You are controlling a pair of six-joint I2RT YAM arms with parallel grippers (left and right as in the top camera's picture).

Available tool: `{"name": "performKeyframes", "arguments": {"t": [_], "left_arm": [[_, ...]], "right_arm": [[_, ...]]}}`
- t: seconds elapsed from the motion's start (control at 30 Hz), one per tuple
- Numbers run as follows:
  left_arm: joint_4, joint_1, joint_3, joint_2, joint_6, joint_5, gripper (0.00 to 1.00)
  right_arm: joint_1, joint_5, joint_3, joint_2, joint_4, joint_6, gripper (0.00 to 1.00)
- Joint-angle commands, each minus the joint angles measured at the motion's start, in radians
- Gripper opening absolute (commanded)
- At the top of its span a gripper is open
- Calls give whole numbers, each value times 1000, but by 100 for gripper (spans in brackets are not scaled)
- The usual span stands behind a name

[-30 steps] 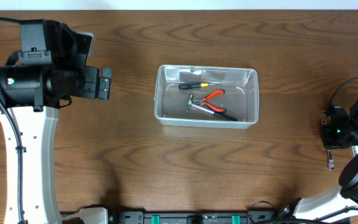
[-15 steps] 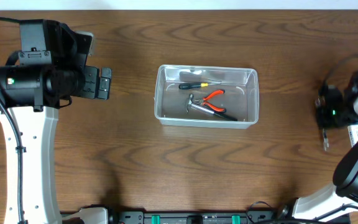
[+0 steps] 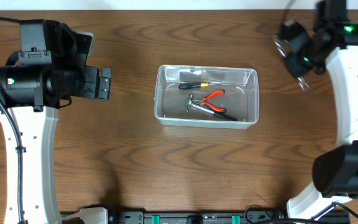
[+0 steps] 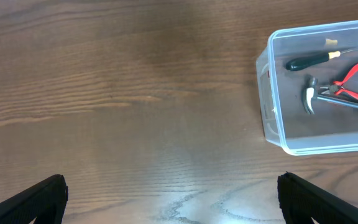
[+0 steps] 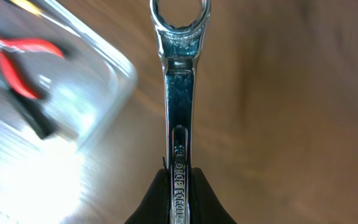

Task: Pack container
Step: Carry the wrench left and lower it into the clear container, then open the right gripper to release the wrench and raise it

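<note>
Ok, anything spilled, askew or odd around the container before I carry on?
Nothing stands out. The container sits upright with the screwdriver, pliers and hammer lying fully inside it, and the right end effector holds the wrench straight.

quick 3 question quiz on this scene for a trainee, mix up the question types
1. True or false: the right gripper is shut on a wrench.
2. Which of these lies inside the container? A) red-handled pliers B) a tape roll C) scissors
3. Fill in: the left gripper holds nothing and its fingers stand ____.

Key: 1 true; 2 A; 3 open
</note>
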Motion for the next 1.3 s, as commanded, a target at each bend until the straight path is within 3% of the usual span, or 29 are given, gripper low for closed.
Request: {"name": "performKeyframes", "arguments": {"t": [0.0,0.27,0.4,1.27], "left_arm": [[-1,-4,6,-5,-5,-11,98],[-1,-4,6,-5,-5,-12,98],[-1,-4,6,-5,-5,-12,98],[-2,-4,6,-5,-5,-11,98]], "right_arm": [[120,-45,47,-7,-5,-123,1],[336,-21,27,2,-8,-334,1],[393,-13,24,15,24,-374,1],[439,-126,23,297,15,-391,1]]}}
